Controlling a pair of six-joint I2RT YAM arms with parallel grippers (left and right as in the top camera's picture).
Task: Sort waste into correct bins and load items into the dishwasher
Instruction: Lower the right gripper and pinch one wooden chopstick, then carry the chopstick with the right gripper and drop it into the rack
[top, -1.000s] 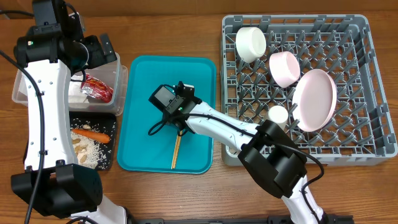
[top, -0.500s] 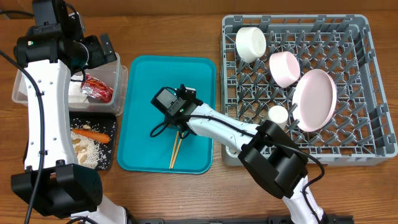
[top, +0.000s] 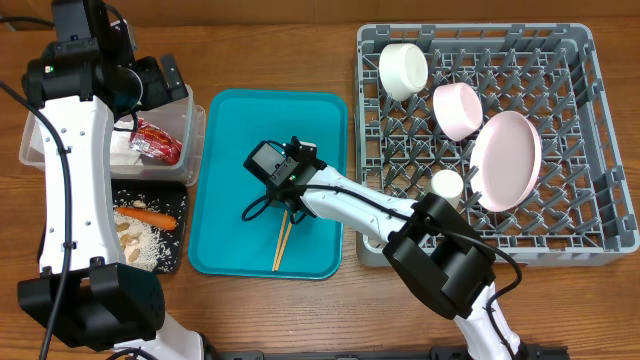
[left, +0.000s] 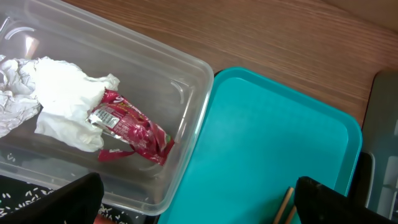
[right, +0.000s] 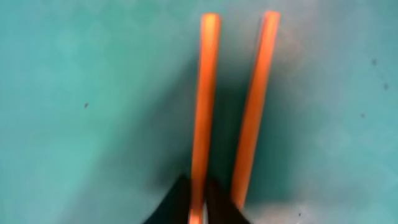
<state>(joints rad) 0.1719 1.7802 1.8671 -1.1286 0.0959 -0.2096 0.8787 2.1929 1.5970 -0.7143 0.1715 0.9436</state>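
Loading the chopsticks (top: 281, 243) is the step in hand: they lie on the teal tray (top: 230, 140), with the right gripper (right: 198, 194) pinched narrow around one stick. Next, it must secure that one and lift it to the dish rack (top: 480, 33) right of the tray. The left gripper (left: 199, 196) hangs wide open left of the tray.

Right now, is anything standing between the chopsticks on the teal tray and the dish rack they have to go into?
Nothing visible stands between them. The chopsticks lie on the teal tray, one pinched by the right gripper; only the dish rack's own near wall must be cleared.
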